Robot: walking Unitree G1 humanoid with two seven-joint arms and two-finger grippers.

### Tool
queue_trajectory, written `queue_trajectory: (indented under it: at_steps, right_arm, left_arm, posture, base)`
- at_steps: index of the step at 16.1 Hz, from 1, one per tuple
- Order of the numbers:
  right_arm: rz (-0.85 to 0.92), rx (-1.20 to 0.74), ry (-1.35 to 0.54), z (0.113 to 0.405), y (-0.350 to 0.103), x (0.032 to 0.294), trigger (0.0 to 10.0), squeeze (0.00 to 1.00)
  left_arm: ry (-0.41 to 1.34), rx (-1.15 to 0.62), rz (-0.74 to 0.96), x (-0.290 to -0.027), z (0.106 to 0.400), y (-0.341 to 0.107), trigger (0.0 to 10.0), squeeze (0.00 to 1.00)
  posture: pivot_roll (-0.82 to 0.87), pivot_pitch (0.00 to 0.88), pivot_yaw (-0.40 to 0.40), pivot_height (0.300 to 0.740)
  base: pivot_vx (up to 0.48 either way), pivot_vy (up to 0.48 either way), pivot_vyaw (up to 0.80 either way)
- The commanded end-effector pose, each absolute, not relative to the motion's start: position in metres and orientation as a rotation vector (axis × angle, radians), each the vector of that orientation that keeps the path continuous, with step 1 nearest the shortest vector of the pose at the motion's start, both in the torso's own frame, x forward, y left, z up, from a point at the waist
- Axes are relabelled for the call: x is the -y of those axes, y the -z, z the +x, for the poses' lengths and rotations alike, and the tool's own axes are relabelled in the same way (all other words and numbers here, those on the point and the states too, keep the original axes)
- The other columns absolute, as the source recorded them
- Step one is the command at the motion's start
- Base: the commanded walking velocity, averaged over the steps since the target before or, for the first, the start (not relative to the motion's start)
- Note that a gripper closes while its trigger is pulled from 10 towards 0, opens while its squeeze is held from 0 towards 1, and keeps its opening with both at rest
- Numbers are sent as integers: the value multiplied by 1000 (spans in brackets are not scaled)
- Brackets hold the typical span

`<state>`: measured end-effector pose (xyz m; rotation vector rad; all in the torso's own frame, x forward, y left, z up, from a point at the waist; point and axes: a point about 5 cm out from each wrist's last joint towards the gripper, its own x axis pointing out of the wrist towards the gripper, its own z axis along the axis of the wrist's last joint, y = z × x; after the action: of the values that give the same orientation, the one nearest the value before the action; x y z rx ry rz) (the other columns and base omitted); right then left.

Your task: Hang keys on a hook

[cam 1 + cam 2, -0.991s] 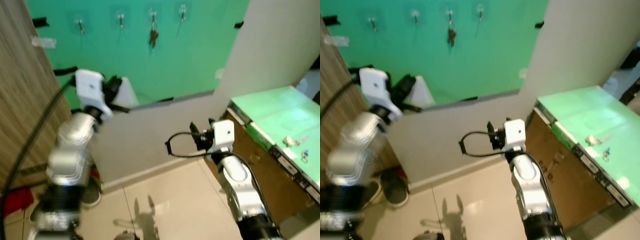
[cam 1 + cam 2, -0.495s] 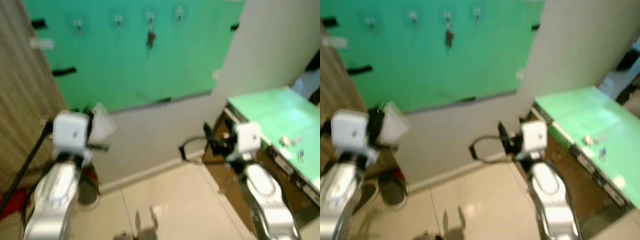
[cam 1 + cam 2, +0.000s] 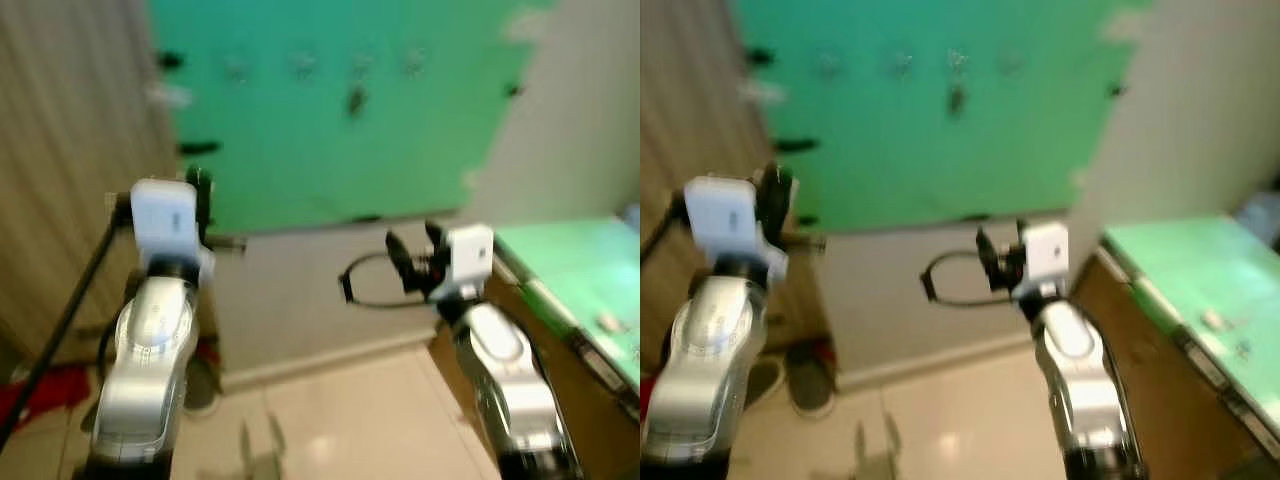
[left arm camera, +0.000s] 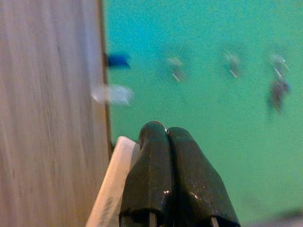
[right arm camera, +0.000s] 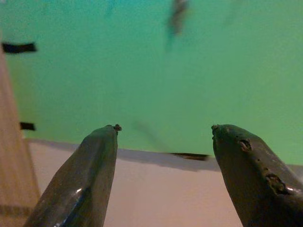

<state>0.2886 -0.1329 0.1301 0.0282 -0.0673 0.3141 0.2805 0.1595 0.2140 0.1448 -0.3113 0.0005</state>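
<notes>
A dark bunch of keys [image 3: 355,98] hangs from one of several small hooks [image 3: 303,66] in a row on the green wall panel [image 3: 300,150]; everything is blurred. My left gripper [image 4: 166,135] is shut on a flat white card, raised in front of the panel's lower left, well below the hooks. In the left wrist view the keys [image 4: 278,91] are far off to one side. My right gripper [image 3: 412,248] is open and empty, held in front of the grey wall strip, with the keys [image 5: 177,12] high above its fingers [image 5: 97,179].
A wooden panel [image 3: 70,150] rises on the left. A green-topped cabinet [image 3: 585,275] with small items [image 3: 606,322] stands on the right. Shoes [image 3: 200,385] and something red [image 3: 40,390] lie on the tiled floor by the baseboard.
The whole picture has shifted right, so the camera has turned. My left arm has moved at about the same height; the right gripper has risen slightly. The keys stay on their hook.
</notes>
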Motion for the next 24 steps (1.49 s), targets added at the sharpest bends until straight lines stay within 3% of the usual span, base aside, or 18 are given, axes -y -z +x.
queue_trajectory:
  at_steps: [1,4,7,11,12,14,18,21,22,24]
  right_arm:
    - [28,62,-316,292,-129,132,10000,259]
    - [26,42,-296,296,-126,134,10000,227]
    - [23,56,-302,297,-127,130,10000,227]
    - [21,54,-308,299,-124,127,10000,227]
    - [21,52,-307,299,-124,127,10000,227]
    - [19,52,-305,299,-122,128,10000,227]
    - [17,45,-304,298,-118,128,10000,227]
    - [18,50,-316,298,-119,127,10000,227]
    - [-17,69,-336,294,-119,127,10000,227]
    - [-31,68,-346,291,-118,127,10000,227]
  left_arm:
    - [11,316,146,-162,284,-219,10000,0]
    - [79,349,180,-153,286,-229,10000,0]
    - [272,379,258,-125,282,-235,10000,0]
    - [566,408,88,-101,274,-263,10000,0]
    - [751,396,-66,-96,265,-275,10000,0]
    - [893,398,-169,-100,258,-282,10000,0]
    - [903,360,-106,-115,268,-284,10000,0]
    - [758,254,-47,-125,298,-272,10000,0]
    - [581,193,-70,-134,325,-265,10000,0]
    - [555,185,-78,-134,331,-265,10000,0]
  posture:
    - [121,0,-37,740]
    - [124,0,-35,740]
    - [130,0,-30,740]
    - [129,0,-27,740]
    - [123,0,-23,740]
    - [117,0,-19,740]
    - [118,0,-22,740]
    - [112,0,-24,740]
    - [85,0,-26,740]
    - [82,0,-22,740]
  base:
    - [480,0,550]
    - [480,0,140]
    - [467,0,0]
    - [0,0,0]
    - [0,0,0]
    - [0,0,0]
    - [0,0,0]
    - [0,0,0]
    - [0,0,0]
    - [0,0,0]
